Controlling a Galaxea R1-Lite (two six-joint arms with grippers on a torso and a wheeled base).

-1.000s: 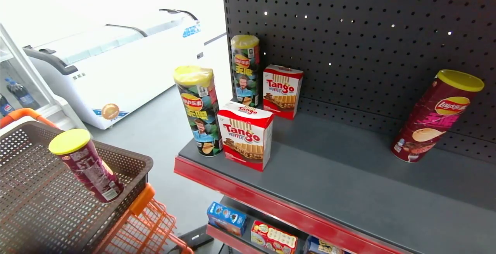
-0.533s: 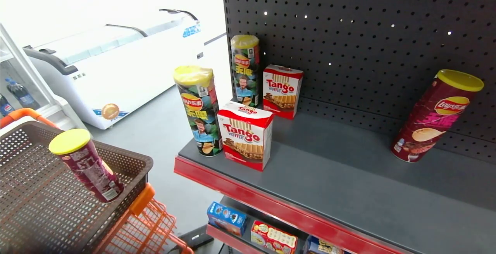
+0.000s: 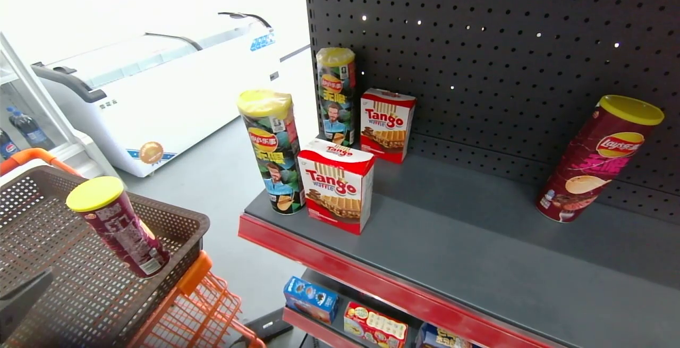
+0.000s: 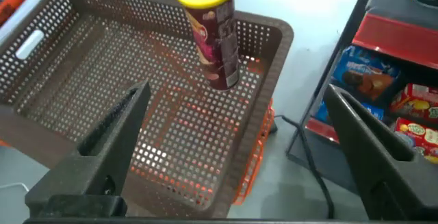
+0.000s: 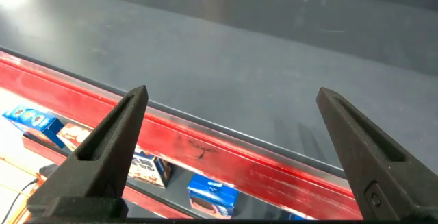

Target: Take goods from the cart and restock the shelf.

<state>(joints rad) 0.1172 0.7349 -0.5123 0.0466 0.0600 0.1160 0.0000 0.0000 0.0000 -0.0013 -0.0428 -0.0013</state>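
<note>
Grey store shelf (image 3: pixel 451 242) is partly stocked. One maroon chip can (image 3: pixel 119 226) is seen standing in the cart basket (image 3: pixel 186 231), near one wall. Left gripper (image 4: pixel 236 97) is poised above the basket, jaws spread wide, nothing held. Right gripper (image 5: pixel 233 94) is likewise wide over the shelf. Tall can could be toppled if clipped off-centre by one finger.

Shelf (image 3: pixel 478 252) open between wafer box (image 3: pixel 336 186) and maroon can (image 3: pixel 597 159); basket (image 3: pixel 64 284) floor beside the cart can (image 3: pixel 119 226) looks free.
</note>
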